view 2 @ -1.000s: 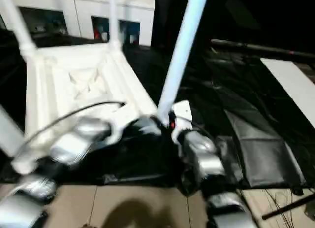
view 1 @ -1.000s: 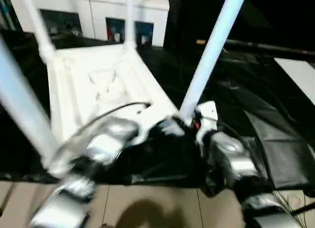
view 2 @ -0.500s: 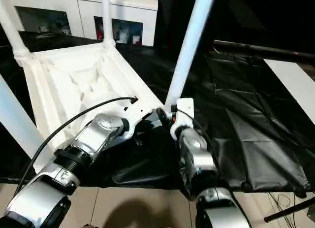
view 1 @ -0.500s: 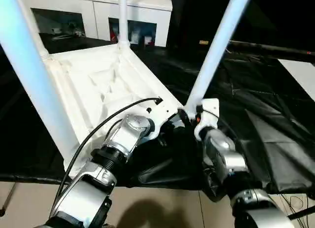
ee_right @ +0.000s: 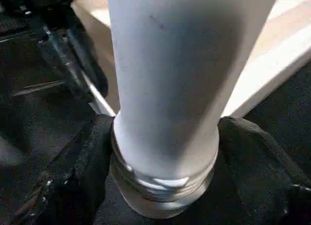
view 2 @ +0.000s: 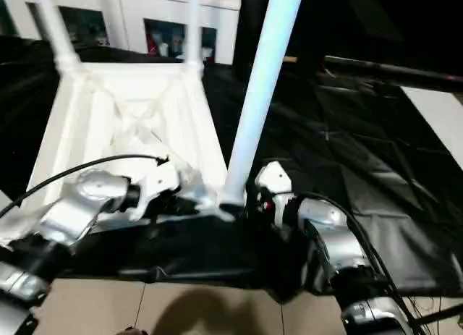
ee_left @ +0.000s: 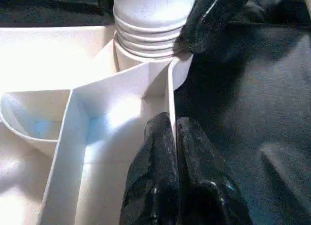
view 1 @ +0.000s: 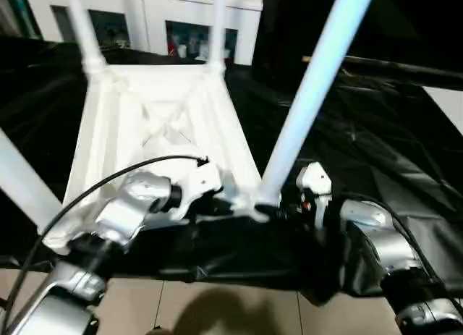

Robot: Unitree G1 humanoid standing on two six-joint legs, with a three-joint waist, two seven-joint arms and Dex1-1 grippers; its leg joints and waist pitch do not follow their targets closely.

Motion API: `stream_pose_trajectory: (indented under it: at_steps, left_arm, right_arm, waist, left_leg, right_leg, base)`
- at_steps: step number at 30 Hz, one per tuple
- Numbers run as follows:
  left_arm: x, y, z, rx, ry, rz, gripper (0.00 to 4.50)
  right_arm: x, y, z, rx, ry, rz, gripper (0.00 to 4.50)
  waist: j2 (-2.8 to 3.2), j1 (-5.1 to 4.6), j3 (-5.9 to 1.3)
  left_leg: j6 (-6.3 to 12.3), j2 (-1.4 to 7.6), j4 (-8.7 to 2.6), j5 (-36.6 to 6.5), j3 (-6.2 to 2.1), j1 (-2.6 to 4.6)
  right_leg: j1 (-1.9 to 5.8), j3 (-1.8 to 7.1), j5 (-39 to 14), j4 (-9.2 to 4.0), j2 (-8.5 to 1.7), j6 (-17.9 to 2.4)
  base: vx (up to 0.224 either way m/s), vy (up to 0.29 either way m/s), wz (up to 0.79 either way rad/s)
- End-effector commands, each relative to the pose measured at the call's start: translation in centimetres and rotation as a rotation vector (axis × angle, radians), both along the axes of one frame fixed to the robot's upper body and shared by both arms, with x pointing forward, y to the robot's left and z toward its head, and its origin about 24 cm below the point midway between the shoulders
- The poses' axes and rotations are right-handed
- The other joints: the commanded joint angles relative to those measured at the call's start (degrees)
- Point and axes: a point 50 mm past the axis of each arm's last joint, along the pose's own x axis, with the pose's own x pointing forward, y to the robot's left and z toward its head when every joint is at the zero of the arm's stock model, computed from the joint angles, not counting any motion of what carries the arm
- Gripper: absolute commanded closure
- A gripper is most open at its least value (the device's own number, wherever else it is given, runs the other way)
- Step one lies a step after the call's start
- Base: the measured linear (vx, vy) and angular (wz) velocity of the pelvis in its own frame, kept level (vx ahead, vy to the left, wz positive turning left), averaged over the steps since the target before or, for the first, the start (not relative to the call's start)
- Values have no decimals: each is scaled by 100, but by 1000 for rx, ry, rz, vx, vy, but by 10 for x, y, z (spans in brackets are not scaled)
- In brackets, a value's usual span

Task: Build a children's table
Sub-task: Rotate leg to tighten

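Right hand straddles the near white tubular leg, grip loosening since a moment ago; left hand closed, pinching the white ribbed plastic tabletop's rim beside it. Leg looks seated.

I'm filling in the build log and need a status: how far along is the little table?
Nearly built. The table top lies upside down on the black cloth with four legs standing in its corner sockets. In hand: the right gripper has a finger on each side of the near right leg at its base, while the left gripper, shut, pinches a rim wall beside that socket. Left: let go and turn it upright.
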Motion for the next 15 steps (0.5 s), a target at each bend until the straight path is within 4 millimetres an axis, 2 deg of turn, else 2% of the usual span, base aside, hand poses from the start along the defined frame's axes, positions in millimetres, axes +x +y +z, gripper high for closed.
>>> stream_pose_trajectory:
  at_steps: [1,3,5,6,7,9,15]
  left_arm:
    - [-18,-3,-19,-15,125,-82,450]
    - [-19,-1,-18,-15,125,-90,450]
    - [-19,0,-17,-11,122,-90,450]
    - [-19,0,-16,-11,122,-90,450]
    - [-19,1,-16,-11,121,-87,450]
    - [-19,1,-16,-10,120,-83,450]
    - [-19,4,-16,-7,124,-79,450]
  right_arm:
    - [-2,-7,4,-32,-8,39,98]
    - [-4,-5,3,-43,-3,70,98]
    - [-2,-2,4,-19,-3,65,98]
    - [-1,-1,5,-8,-1,64,98]
    - [-1,0,5,6,2,68,112]
    - [-1,2,6,23,9,77,112]
    - [-3,3,4,42,26,98,168]
  waist:
    - [-25,11,-284]
    - [-21,23,-270]
    - [-45,30,-260]
    - [-34,32,-260]
    - [-43,30,-257]
    - [-50,34,-265]
    - [-59,40,-276]
  left_leg:
    - [452,135,-306,-939,36,55]
    - [426,140,-317,-1052,43,64]
    - [360,142,-327,-1164,42,66]
    - [317,142,-332,-1212,38,71]
    - [280,142,-338,-1220,32,65]
    - [277,138,-330,-1196,32,66]
    - [383,126,-299,-890,48,66]
  right_leg:
    - [253,180,-498,-302,-255,-1298]
    - [236,185,-693,-326,-263,-1275]
    - [231,188,-925,-346,-271,-1217]
    - [227,192,-1043,-354,-275,-1178]
    - [230,192,-1090,-355,-274,-1144]
    - [233,195,-1053,-347,-274,-1127]
    - [245,189,-595,-297,-257,-1232]
  base:
    - [0,0,0]
    - [0,0,0]
    - [0,0,0]
    - [0,0,0]
    - [0,0,0]
    - [0,0,0]
    - [0,0,0]
